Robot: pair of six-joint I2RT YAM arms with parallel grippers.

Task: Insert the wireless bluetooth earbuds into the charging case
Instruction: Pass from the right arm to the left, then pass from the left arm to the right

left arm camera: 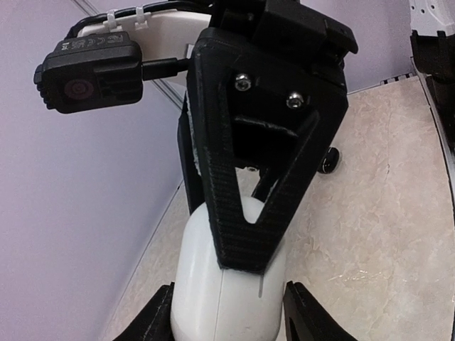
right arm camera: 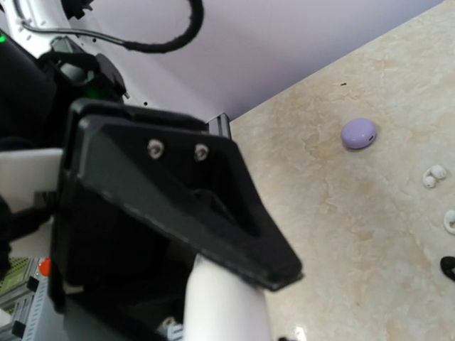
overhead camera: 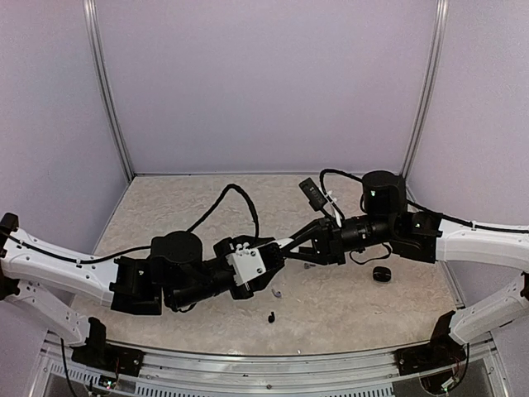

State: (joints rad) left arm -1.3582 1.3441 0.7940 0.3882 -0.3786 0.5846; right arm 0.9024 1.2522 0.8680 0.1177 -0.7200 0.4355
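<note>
The bench has a smooth, faintly shiny top with a beige marble pattern. The white case is glossy, smooth plastic, and the lavender case looks like smooth plastic with a softer sheen. The end effector fingers are matt black plastic with fine ridged layers, fixed by bright metal screws. The white earbuds look glossy. The walls are matt lilac, and the corner posts are pale brushed metal.

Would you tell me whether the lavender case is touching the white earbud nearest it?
Apart. The right wrist view shows a strip of table between the lavender case and the white earbud.
</note>
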